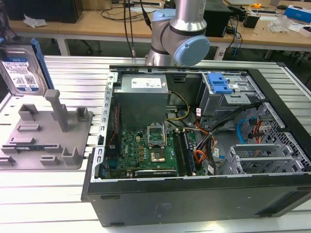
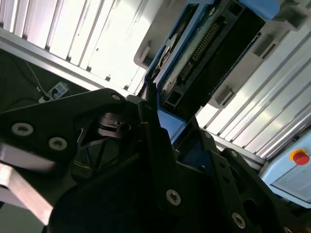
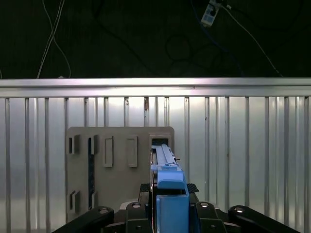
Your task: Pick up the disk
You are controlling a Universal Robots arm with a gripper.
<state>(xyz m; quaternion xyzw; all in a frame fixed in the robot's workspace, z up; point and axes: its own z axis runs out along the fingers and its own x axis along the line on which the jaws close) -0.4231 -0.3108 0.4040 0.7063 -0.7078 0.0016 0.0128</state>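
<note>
Ribbed metal table (image 1: 58, 194), disk (image 1: 22, 70) upright on edge, pincer (image 3: 163, 194) clamping it

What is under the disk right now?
In the first wrist view the disk, held edge-on in the pincer, hangs over the grey fixture plate on the slatted aluminium table. The plate directly below it is not covered.
</note>
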